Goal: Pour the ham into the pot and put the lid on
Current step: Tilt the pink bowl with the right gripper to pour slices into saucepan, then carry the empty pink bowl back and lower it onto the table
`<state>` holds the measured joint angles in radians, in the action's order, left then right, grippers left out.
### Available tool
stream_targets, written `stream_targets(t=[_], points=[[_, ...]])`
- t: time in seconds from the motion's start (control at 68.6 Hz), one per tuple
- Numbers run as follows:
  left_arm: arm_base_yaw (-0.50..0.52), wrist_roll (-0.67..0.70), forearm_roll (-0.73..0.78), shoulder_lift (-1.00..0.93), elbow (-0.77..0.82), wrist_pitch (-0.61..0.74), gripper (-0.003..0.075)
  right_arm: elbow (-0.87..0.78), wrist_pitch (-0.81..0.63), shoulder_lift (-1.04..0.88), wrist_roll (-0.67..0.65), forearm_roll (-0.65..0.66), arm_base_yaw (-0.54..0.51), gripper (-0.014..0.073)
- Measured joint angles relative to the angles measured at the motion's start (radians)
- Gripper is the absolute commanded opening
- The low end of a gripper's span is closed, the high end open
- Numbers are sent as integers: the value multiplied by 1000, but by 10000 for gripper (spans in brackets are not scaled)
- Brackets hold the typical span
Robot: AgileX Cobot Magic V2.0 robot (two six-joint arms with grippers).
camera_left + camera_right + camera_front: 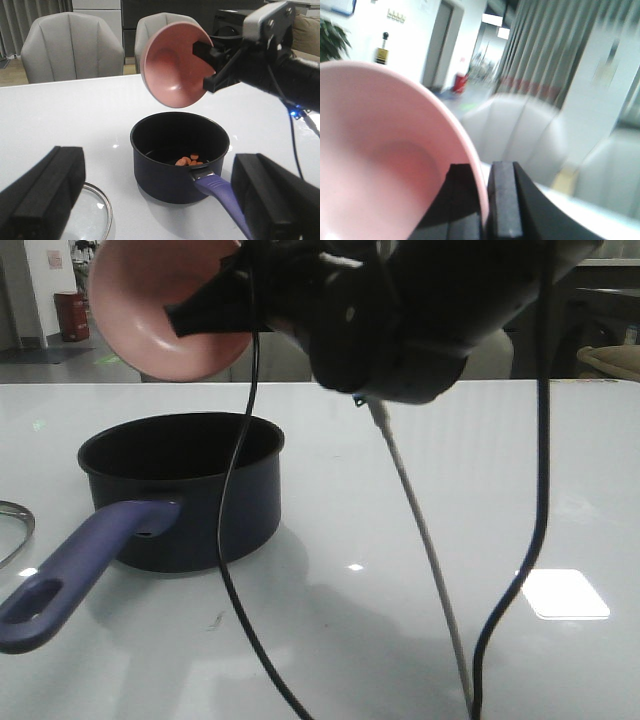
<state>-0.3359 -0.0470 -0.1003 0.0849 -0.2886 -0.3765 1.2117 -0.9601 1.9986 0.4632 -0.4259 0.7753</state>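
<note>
The dark navy pot [190,490] stands on the white table at the left, its purple-blue handle [75,570] pointing to the front left. Several orange-pink ham chunks [190,160] lie on its black bottom. My right gripper [205,310] is shut on the rim of the pink bowl [150,310], which it holds tipped on its side above the pot; the bowl [172,65] looks empty. The glass lid [92,215] with its silver rim [15,525] lies on the table left of the pot. My left gripper [160,200] is open and empty, hanging in front of the pot and lid.
My right arm and its hanging cables [430,540] cross the middle of the front view. Grey chairs [70,45] stand behind the table's far edge.
</note>
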Motion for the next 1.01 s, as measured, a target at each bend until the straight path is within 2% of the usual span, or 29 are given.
stream_targets(t=[0.058, 0.146, 0.277, 0.437, 0.729, 0.889, 1.005], points=[[0, 0, 0, 0, 0, 0, 637, 0, 98, -34, -84, -15, 0, 134], [0, 0, 0, 0, 0, 0, 637, 0, 242, -79, -130, -40, 0, 134], [0, 0, 0, 0, 0, 0, 637, 0, 434, -137, -133, -102, -5, 134], [0, 0, 0, 0, 0, 0, 637, 0, 690, -236, -99, -151, -62, 134], [0, 0, 0, 0, 0, 0, 637, 0, 1119, -357, -88, -143, -294, 134], [0, 0, 0, 0, 0, 0, 637, 0, 1373, -357, -88, -44, -441, 134], [0, 0, 0, 0, 0, 0, 637, -16, 1492, -351, -100, 3, -525, 134]])
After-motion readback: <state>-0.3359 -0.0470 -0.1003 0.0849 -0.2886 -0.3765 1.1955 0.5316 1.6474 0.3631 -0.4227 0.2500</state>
